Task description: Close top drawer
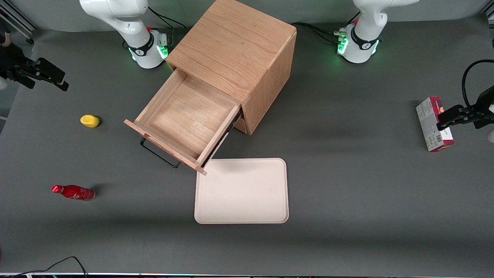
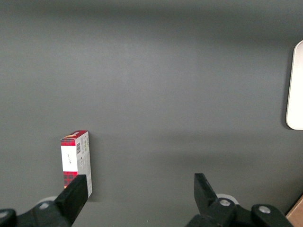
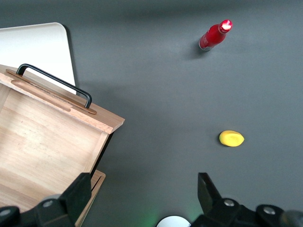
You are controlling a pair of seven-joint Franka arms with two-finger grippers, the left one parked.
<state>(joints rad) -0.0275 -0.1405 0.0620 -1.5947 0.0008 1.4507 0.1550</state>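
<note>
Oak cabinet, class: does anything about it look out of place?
Yes. The top drawer stands pulled fully out of the oak cabinet, empty, overhanging the tray. The open gripper hovers high, touching nothing.

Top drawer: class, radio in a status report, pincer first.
Pincer open, high above the table, clear of everything. Top drawer pulled fully out, nothing inside. Tray near its front corner, not blocking.

Light oak top drawer (image 1: 189, 116) with black bar handle (image 1: 159, 154); oak cabinet (image 1: 239, 50); black gripper (image 3: 142, 198), fingers spread; cream tray (image 1: 242, 191); red bottle (image 1: 73, 192); yellow lemon-like object (image 1: 90, 121); red tartan-patterned box (image 1: 434, 123); dark grey table (image 1: 347, 173).
</note>
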